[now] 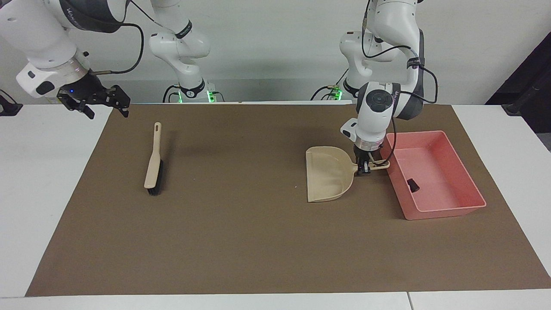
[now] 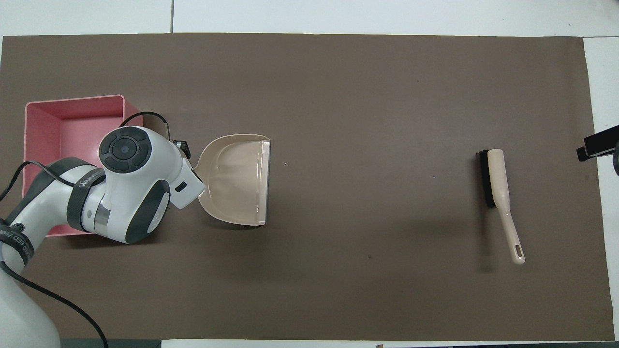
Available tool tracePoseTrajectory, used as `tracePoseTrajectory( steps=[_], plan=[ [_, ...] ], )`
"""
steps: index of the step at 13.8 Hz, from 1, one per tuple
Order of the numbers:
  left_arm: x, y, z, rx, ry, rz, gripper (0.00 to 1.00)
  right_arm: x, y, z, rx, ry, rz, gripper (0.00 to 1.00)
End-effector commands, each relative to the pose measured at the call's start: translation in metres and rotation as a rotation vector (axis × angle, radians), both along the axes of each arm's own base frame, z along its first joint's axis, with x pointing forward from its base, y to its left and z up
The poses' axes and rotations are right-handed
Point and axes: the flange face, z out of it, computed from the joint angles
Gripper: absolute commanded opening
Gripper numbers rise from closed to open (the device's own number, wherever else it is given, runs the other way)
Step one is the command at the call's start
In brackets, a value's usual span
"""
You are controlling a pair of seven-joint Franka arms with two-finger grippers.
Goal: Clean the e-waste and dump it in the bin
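A dark piece of e-waste (image 1: 413, 185) lies inside the pink bin (image 1: 459, 210) at the left arm's end of the brown mat. Beside the bin, toward the table's middle, sits the beige dustpan (image 1: 327, 175), low on the mat with its mouth facing the right arm's end. My left gripper (image 1: 363, 168) points straight down and is shut on the dustpan's handle, between pan and bin. In the overhead view the left arm hides part of the bin (image 2: 72, 100) and the handle; the dustpan (image 2: 237, 179) shows no piece inside. My right gripper (image 1: 105, 111) hangs open over the mat's corner by its base, holding nothing.
A beige hand brush (image 1: 153, 161) with black bristles lies on the mat toward the right arm's end, handle pointing to the robots; in the overhead view the brush (image 2: 498, 188) is well apart from the dustpan. A tiny pale speck (image 1: 295, 187) sits before the dustpan's mouth.
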Motion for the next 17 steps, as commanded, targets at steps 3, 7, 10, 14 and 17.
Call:
tracePoseTrajectory(
  steps=[3, 7, 10, 14, 17],
  plan=[
    [0.001, -0.003, 0.017, -0.025, -0.043, 0.096, 0.96, 0.0, 0.006, 0.002, -0.008, -0.024, 0.007, 0.99],
    [-0.008, 0.043, 0.073, -0.019, -0.048, 0.328, 0.97, -0.001, 0.006, 0.001, -0.027, -0.017, 0.007, 0.99],
    [-0.018, 0.091, 0.091, 0.024, -0.005, 0.676, 0.97, -0.001, 0.004, 0.001, -0.043, -0.017, 0.01, 0.99],
    [-0.004, 0.14, 0.116, 0.005, -0.086, 1.196, 0.98, 0.0, 0.009, 0.002, -0.062, -0.017, 0.016, 0.99],
    [0.015, 0.16, 0.165, -0.096, -0.075, 1.327, 0.98, 0.0, 0.009, 0.001, -0.055, -0.017, 0.015, 0.99]
  ],
)
